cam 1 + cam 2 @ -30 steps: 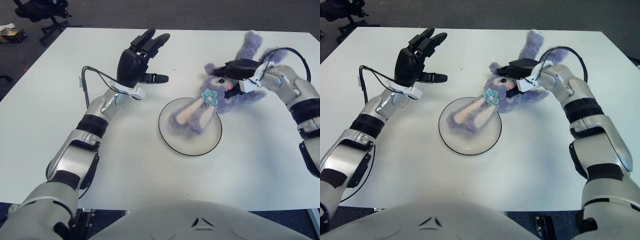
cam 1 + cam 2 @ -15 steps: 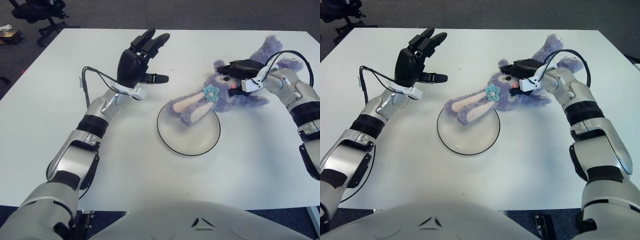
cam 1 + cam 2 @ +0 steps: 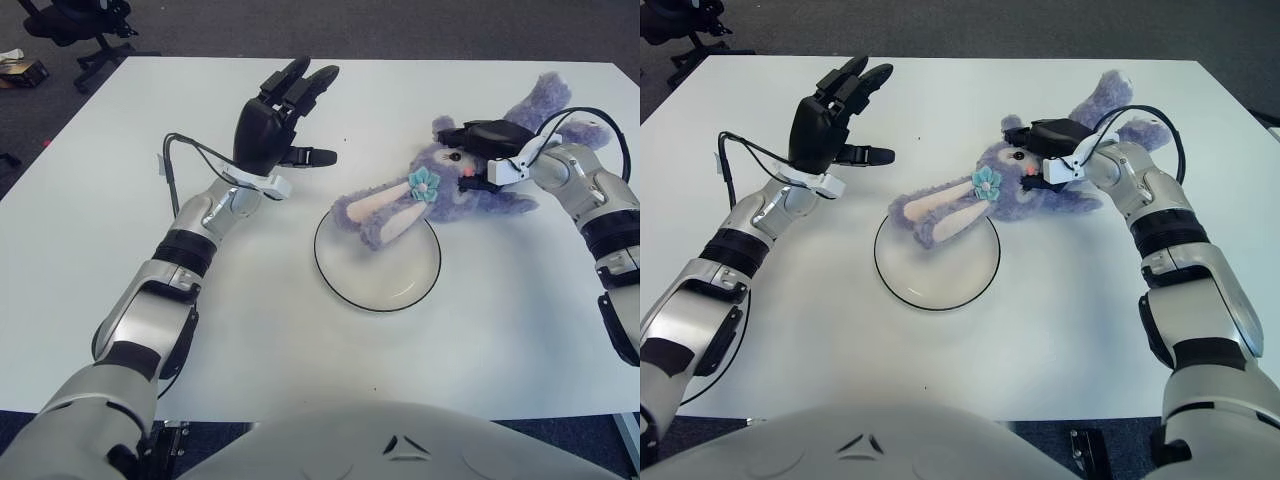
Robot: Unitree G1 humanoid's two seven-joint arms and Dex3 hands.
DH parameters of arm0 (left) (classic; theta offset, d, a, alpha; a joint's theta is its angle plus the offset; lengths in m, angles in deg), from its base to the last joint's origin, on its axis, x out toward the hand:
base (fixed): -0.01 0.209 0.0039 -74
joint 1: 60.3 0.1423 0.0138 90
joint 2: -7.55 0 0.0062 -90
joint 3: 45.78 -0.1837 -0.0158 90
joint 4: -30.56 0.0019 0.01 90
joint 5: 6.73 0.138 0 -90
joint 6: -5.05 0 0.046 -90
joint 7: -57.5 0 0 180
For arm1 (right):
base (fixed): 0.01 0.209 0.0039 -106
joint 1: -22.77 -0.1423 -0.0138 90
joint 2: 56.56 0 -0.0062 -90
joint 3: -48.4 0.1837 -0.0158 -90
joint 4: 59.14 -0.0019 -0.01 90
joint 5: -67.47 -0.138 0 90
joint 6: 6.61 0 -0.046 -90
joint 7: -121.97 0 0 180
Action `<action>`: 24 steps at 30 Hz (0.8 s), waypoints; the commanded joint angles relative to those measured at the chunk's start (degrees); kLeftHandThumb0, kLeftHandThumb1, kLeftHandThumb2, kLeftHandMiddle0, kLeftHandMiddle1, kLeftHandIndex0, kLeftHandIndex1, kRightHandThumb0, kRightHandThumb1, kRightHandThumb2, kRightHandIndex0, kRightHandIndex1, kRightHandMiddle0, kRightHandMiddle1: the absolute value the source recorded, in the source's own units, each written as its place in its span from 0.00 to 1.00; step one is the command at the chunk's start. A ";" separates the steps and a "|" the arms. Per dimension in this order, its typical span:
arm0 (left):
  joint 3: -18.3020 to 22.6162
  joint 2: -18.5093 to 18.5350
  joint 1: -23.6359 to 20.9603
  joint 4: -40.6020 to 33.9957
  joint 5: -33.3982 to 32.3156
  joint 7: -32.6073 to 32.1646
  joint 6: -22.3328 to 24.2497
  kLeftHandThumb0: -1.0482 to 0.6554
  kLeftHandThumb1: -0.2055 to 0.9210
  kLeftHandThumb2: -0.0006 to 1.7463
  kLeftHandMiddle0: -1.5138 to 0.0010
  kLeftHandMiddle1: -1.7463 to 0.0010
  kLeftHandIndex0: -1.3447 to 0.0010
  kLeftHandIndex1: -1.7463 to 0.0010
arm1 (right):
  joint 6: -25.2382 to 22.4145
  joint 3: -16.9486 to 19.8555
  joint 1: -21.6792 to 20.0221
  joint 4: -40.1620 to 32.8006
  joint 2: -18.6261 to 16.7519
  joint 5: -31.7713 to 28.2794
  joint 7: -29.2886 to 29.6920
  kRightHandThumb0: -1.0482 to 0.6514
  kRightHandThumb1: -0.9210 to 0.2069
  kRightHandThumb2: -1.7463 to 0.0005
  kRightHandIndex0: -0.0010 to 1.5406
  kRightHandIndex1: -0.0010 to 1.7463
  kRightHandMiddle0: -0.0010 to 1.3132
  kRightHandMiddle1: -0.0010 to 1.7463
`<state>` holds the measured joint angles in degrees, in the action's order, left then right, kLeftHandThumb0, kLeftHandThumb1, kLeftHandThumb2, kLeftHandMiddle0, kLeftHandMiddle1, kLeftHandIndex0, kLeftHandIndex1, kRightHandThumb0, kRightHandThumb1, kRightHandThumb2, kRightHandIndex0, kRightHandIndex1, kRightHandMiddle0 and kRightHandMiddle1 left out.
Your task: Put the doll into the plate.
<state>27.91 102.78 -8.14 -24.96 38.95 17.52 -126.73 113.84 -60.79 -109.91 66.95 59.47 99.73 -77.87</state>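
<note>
The right hand point(image 3: 488, 140) is clamped on the doll point(image 3: 455, 185), whose ears overhang the plate point(image 3: 378, 298); the left hand point(image 3: 275, 120) hovers spread toward the worktop's point(image 3: 300, 340) far-left corner.

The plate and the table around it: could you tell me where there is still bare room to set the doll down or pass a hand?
Most of the plate is bare; only the doll's ears overhang its far rim. The table is free near the plate and between it and the raised, open left hand. It is crowded far right, where the right hand is at the doll's head.
</note>
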 commanded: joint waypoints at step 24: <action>-0.39 0.74 -0.12 0.52 0.30 -0.52 0.27 0.47 1.00 0.17 0.69 1.00 0.69 0.89 | -5.24 6.94 4.62 -10.13 1.47 -5.43 -3.80 0.62 0.52 0.27 0.40 0.94 0.30 1.00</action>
<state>27.76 102.87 -8.14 -24.62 39.03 17.45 -126.59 109.39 -55.45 -105.97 58.19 61.01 95.39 -82.68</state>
